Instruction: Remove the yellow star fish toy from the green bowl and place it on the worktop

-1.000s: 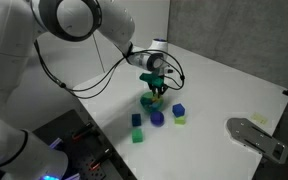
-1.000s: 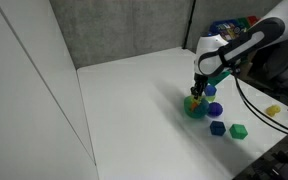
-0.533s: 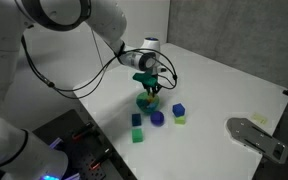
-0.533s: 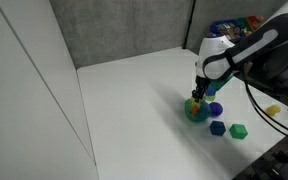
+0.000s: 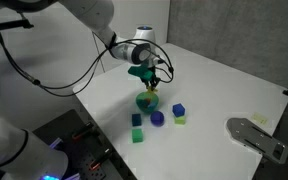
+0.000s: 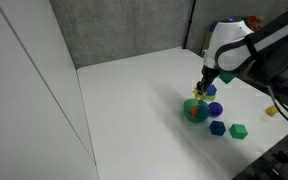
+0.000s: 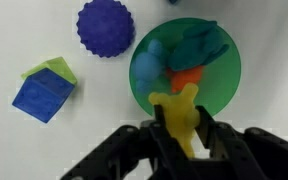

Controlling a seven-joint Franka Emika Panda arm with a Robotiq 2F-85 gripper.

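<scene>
Fingers (image 7: 156,135): clenched on the yellow star fish toy (image 7: 182,112), one on each side of its lower part

Toy position: in the wrist view it overlaps the near rim of the green bowl (image 7: 144,85); in an exterior view the fingers (image 5: 149,80) hang above the bowl (image 5: 148,101) with a gap, so the toy looks clear of the rim

Bowl contents: teal and orange pieces (image 7: 189,55) lie inside, close to the toy's upper arm; whether they touch it cannot be told

Weight: judged very light, no load on the arm

Stiffness: looks like moulded plastic or rubber; which of the two cannot be told, so expect a little give

Slip risk: the surface looks smooth and the body is thin, so it may twist between the fingers if an arm snags a neighbour

Fragility: low, a short drop should not harm it

Where to hold: across the flat body near the centre, not by one arm tip

Neighbours: blue spiky ball (image 7: 105,27), blue block (image 7: 39,97) and yellow-green block (image 7: 52,70) stand beside the bowl, apart from it

Set-down spot: bare table (image 5: 224,90) away from the blocks looks the safest choice
</scene>
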